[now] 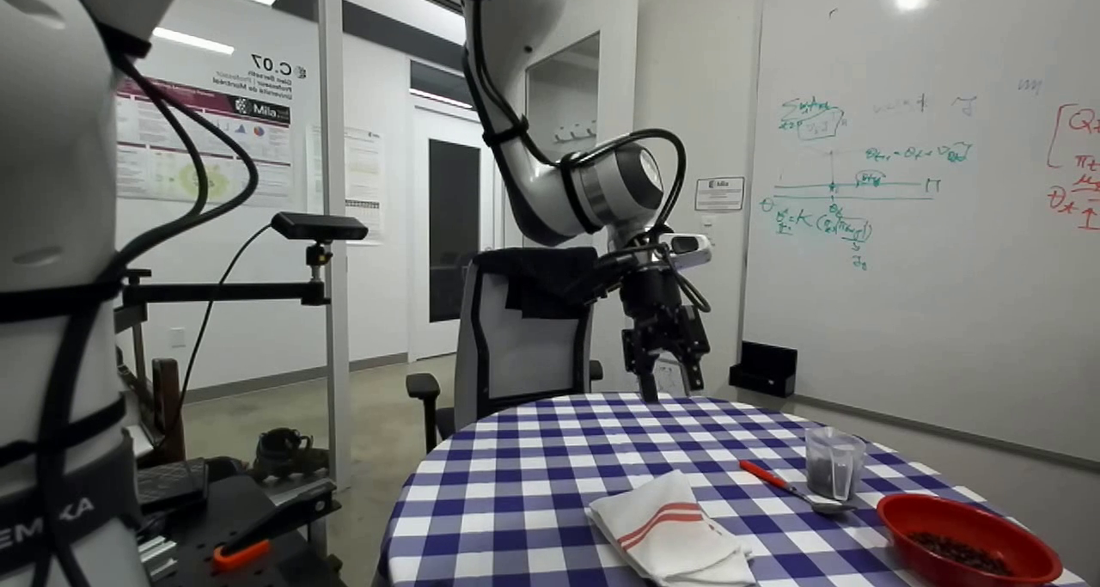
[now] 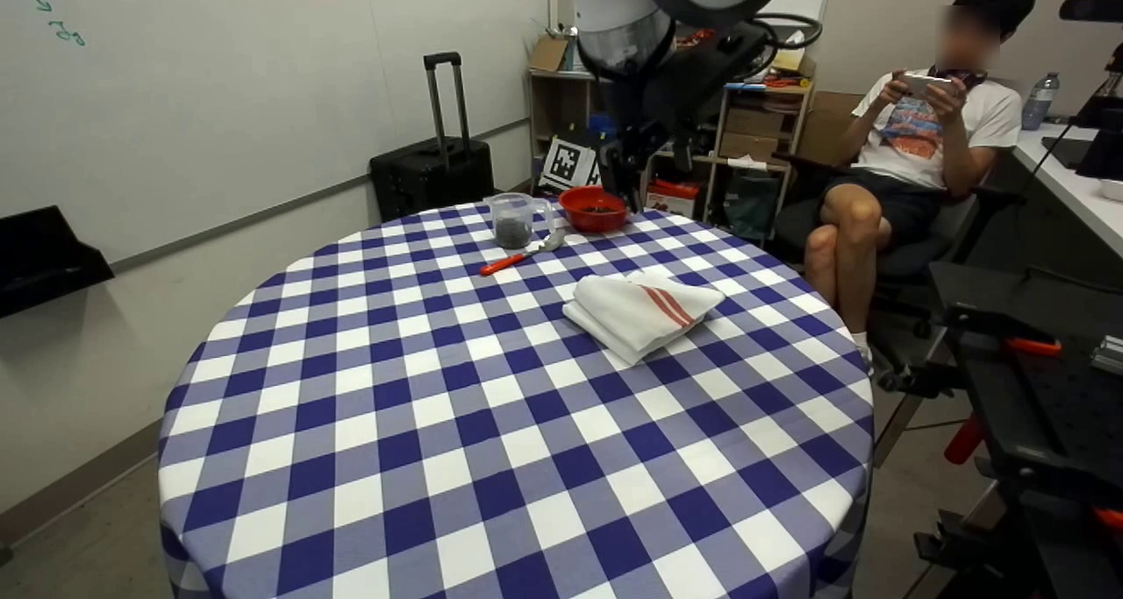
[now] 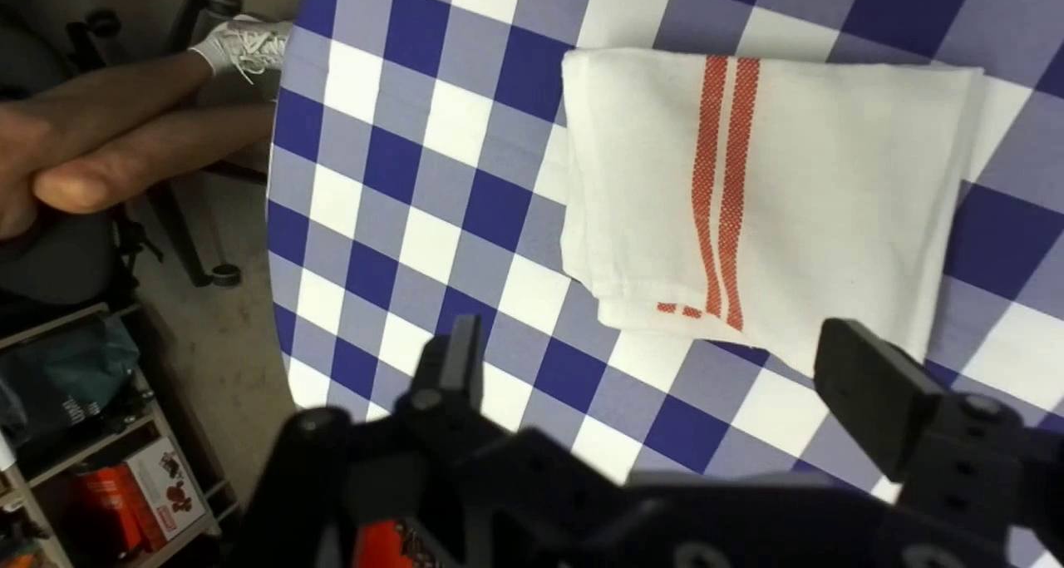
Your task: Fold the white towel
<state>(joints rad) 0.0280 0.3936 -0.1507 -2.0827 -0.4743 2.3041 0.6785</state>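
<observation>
There's your pincer [image 1: 672,390] in an exterior view, spread wide, holding nothing, hanging well clear of the white towel [image 1: 662,527]. In an exterior view, the white towel [image 2: 636,314] lies layered on the checked surface [image 2: 421,424]. Wrist view now: it's up-frame of your fingertips [image 3: 864,393], offset rightward, longer side seemingly running along their spread, so you'd likely reach that way.
</observation>
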